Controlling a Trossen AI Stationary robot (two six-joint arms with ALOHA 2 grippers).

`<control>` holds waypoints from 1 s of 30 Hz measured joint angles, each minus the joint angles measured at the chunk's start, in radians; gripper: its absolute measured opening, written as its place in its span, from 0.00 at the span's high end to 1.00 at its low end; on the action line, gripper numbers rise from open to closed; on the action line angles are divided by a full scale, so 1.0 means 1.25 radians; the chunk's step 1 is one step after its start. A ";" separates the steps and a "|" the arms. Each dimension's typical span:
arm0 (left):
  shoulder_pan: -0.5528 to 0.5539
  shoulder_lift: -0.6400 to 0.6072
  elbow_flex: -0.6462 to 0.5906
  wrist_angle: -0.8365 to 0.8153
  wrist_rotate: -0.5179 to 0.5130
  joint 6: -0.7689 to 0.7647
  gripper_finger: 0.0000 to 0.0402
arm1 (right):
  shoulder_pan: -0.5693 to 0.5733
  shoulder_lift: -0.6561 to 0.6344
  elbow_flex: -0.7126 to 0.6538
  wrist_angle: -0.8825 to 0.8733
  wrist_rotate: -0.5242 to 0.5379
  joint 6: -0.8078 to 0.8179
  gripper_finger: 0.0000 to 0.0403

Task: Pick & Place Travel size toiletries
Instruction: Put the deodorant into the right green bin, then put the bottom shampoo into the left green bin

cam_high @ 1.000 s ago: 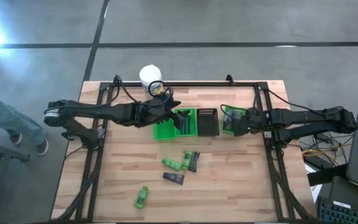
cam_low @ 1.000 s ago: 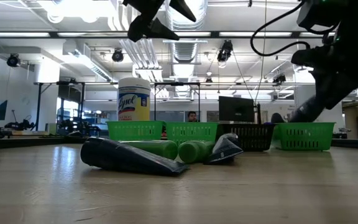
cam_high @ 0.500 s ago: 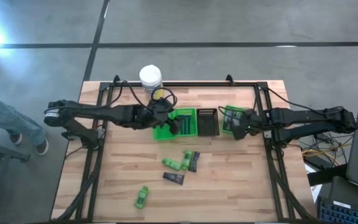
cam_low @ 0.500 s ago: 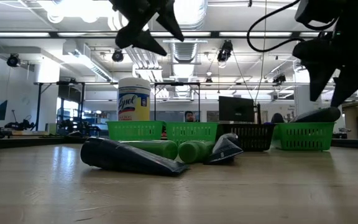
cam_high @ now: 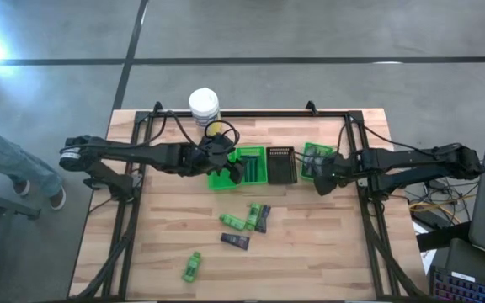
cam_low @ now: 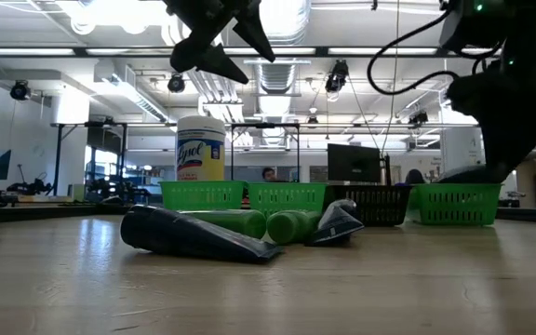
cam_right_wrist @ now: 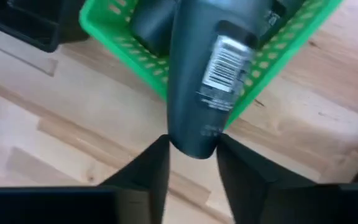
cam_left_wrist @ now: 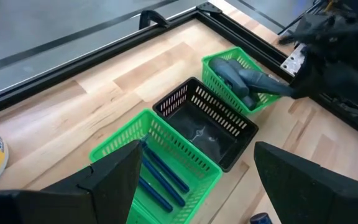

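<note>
My right gripper [cam_right_wrist: 192, 155] is at the near rim of the right green tray [cam_high: 313, 155], shut on a dark grey tube [cam_right_wrist: 197, 81] with a barcode label. The tube lies tilted over that rim, with other dark tubes under it. My left gripper [cam_left_wrist: 194, 158] hovers open above the two left green trays [cam_left_wrist: 166, 155], one of which holds thin dark sticks [cam_left_wrist: 160, 174]. Loose on the table lie green bottles [cam_high: 232, 221] [cam_high: 192, 267] and dark tubes [cam_high: 235, 241] [cam_high: 263, 218]. My right gripper pinches the dark grey tube by the end [cam_right_wrist: 192, 144] that sticks out over the tray's near rim, one finger on each side. The fingers [cam_right_wrist: 151, 168] come slanting down from the table's near right side, along the tube. Its other end rests inside the tray.
A black tray [cam_high: 281, 164] sits between the right green one and the two left green ones. A white-lidded, yellow-labelled jar [cam_high: 204, 104] stands at the far edge behind my left arm. A black frame [cam_high: 268, 113] runs round the table. Bare wood lies near the loose toiletries.
My right gripper let go of the tube over the right green tray and stood open above it. It then moved down and toward the near edge, onto the tube's protruding end. The tube now lies in the tray. My left gripper shifted slightly down and toward the near edge, still open.
</note>
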 joint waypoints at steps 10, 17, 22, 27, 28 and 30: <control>0.000 0.000 0.000 0.004 0.000 -0.016 0.22 | 0.000 0.026 0.017 0.050 0.015 -0.012 0.97; 0.000 0.000 0.000 0.006 -0.009 -0.016 0.22 | -0.010 0.021 0.016 0.039 0.042 -0.012 0.95; -0.011 0.000 0.000 -0.059 0.063 0.007 0.22 | -0.009 0.014 0.028 0.045 0.037 -0.035 0.91; -0.062 0.006 0.000 -0.250 0.152 0.040 0.22 | -0.009 0.009 0.074 0.050 0.025 -0.114 0.81; -0.074 0.006 0.000 -0.292 0.166 0.030 0.22 | -0.009 0.010 0.083 0.051 0.020 -0.130 0.78; -0.096 0.006 -0.005 -0.356 0.201 -0.018 0.22 | -0.009 0.010 0.100 0.051 0.017 -0.153 0.72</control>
